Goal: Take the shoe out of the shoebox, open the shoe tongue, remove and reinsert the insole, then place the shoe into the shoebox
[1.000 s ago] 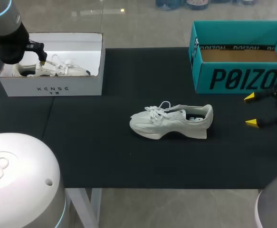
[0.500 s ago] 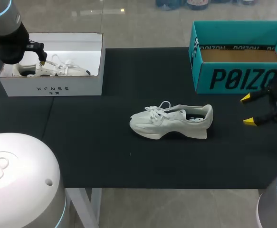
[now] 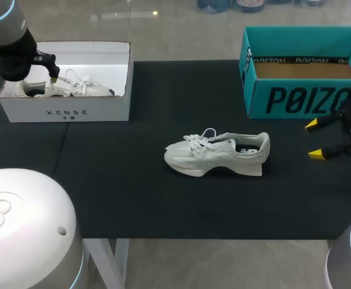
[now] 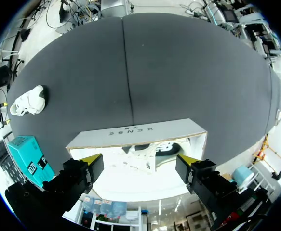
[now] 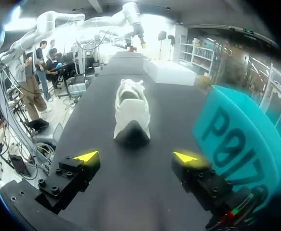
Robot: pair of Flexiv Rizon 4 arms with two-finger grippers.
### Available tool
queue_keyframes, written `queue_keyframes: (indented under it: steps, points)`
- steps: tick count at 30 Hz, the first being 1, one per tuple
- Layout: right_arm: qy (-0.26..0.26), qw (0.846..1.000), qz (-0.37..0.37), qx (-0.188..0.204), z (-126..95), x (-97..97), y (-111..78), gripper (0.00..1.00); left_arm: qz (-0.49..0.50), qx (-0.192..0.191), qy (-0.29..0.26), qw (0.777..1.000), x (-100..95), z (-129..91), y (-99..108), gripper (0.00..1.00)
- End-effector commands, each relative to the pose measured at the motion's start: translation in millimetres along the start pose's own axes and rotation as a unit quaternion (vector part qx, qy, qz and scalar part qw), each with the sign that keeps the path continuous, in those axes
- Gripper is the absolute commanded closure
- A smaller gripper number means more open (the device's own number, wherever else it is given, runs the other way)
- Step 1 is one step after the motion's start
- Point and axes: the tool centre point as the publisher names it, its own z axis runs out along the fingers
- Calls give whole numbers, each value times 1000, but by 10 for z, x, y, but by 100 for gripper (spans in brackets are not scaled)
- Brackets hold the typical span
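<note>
- Well, the shoe (image 3: 217, 155) lies on the counter (image 3: 133, 180), outside the teal box (image 3: 301, 99).
- Right claw (image 3: 315, 139), wide open, faces its heel: come in level and steady the heel.
- Left claw (image 4: 139, 160) hangs wide at the white box (image 4: 130, 132).

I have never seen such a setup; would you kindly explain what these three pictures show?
It is a robot with two arms at a black table. One picture looks down from overhead; the two round ones come from cameras on each wrist. A white shoe lies on the table between a white box, holding another shoe, and a teal box. The left gripper hangs open over the white box; the right gripper is open, facing the white shoe. Nothing is held.
</note>
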Motion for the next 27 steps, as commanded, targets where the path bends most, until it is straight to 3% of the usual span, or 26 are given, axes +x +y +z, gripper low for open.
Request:
queue_keyframes:
  steps: [1,10,18,21,27]
  points:
    - [0,1000,0,1,9,-6,2,0,0,0,2,1000,-4,-7,-6,0]
    - [0,1000,0,1,9,-6,2,0,0,0,2,1000,-4,-7,-6,0]
    - [8,989,29,-148,-38,64,-107,0,0,0,2,1000,-4,-7,-6,0]
    - [3,986,25,-167,-77,82,-130,0,0,0,2,1000,-4,-7,-6,0]
    - [-9,986,9,-166,-75,127,-130,0,0,0,2,1000,-4,-7,-6,0]
